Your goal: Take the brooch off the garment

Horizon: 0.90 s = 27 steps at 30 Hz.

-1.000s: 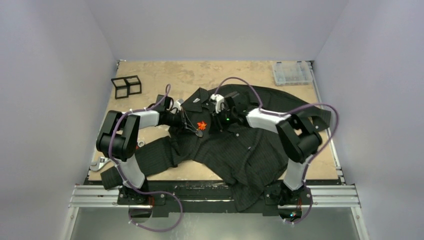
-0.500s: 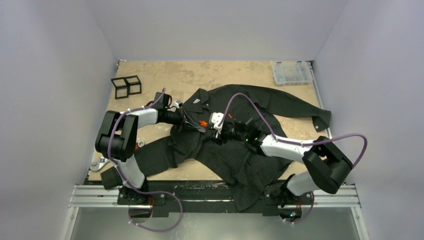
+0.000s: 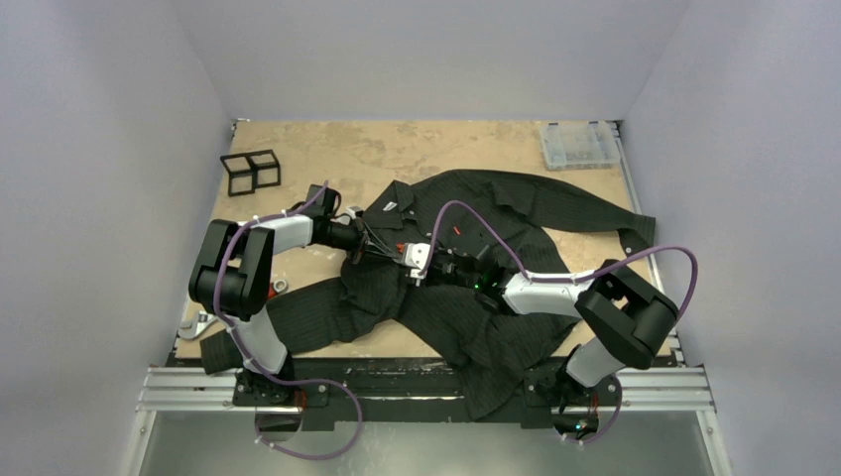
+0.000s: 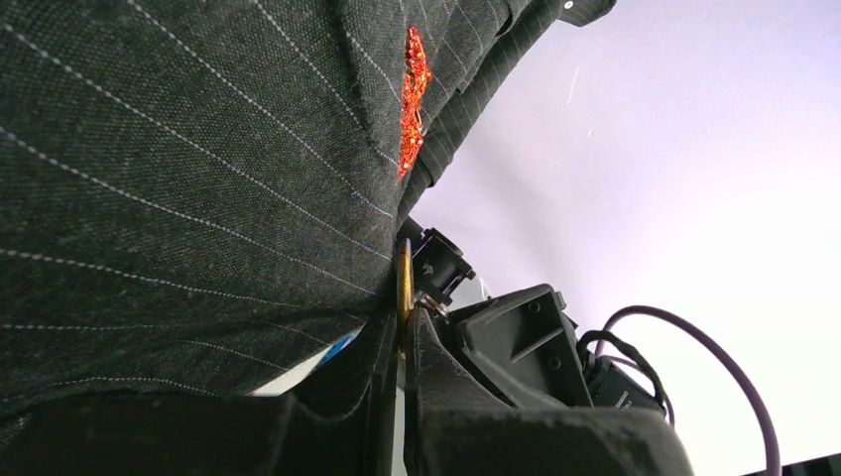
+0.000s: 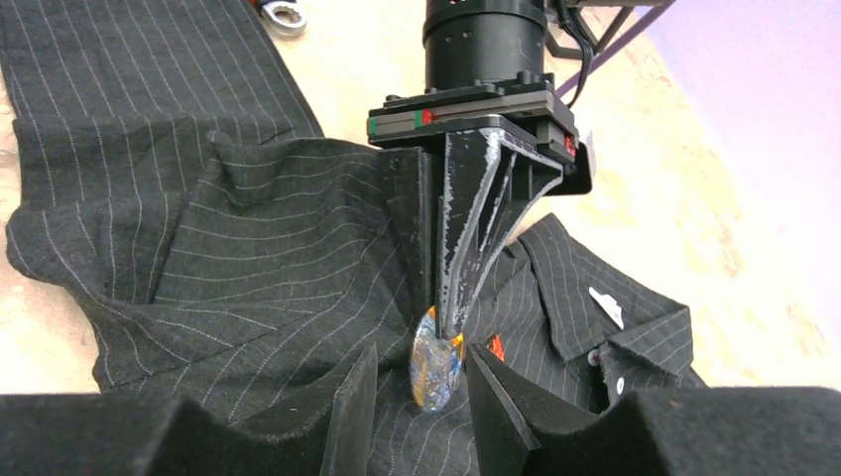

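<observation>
Left claw [image 5: 448,315] is pinched tight on one glossy oval disc above the garment [image 5: 248,248], black pinstriped cloth spread across the middle of the top view. I count one brooch [image 4: 413,89], red and glittery, on the cloth just left of centre. My right claw [image 5: 421,402] stands partly apart, holding nothing, its two matte black fingers [image 5: 347,416] flanking the disc. One clear compartment box [image 3: 580,144] sits upper right, and two black wire cubes [image 3: 250,171] upper left.
</observation>
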### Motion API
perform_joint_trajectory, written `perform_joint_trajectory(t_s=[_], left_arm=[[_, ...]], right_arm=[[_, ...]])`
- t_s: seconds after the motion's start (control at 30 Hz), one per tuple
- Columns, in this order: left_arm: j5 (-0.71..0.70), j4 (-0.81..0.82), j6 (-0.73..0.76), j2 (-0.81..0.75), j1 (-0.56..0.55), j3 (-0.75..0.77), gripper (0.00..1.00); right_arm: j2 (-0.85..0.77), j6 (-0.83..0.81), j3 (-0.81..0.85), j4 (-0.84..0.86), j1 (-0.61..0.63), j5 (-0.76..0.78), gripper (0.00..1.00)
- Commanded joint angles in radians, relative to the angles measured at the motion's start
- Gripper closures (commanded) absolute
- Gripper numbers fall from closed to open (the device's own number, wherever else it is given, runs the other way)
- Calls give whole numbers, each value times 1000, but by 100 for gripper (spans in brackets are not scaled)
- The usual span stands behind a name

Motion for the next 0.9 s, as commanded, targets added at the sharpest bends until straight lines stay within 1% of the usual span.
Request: perform_joint_trajectory(t_s=[0.0,0.1,0.2,0.33,0.5,0.53,0.57,0.63,0.67,0.7,0.73,0.77,0.83,0.87], left_arm=[[48,6,-42,-34,2,-2,100],[50,14,-48,-33,1,-5,100],[52,16,-48,-38,1,-9,100],[49,18,-50,-42,1,-14,100],[51,27,-58,-35,1,-8,100],[50,27,-59,-34,1,-7,100],[49,26,-59,-34,1,-7,100],[47,26,-57,-36,1,-8,100],[48,25,-52,-37,2,-8,100],[47,26,-47,-40,2,-7,100],[45,29,-38,-43,4,-4,98],[36,29,-28,-48,9,0,85],[20,11,12,-60,27,21,69],[14,-4,47,-67,40,35,58]], right_arm=[[-13,-55,11,53,15,15,56],[2,-80,13,43,32,35,56],[35,-97,31,41,47,101,63],[57,-111,53,13,54,144,70],[75,-131,54,29,65,204,73],[79,-131,56,29,66,216,75],[85,-131,63,29,66,229,78],[95,-125,77,19,66,241,90],[93,-113,79,26,66,214,99],[91,-95,80,30,66,205,100],[90,-82,80,29,66,200,100],[86,-64,77,29,65,193,100],[74,-24,72,39,60,183,100],[66,3,72,39,55,170,100]])
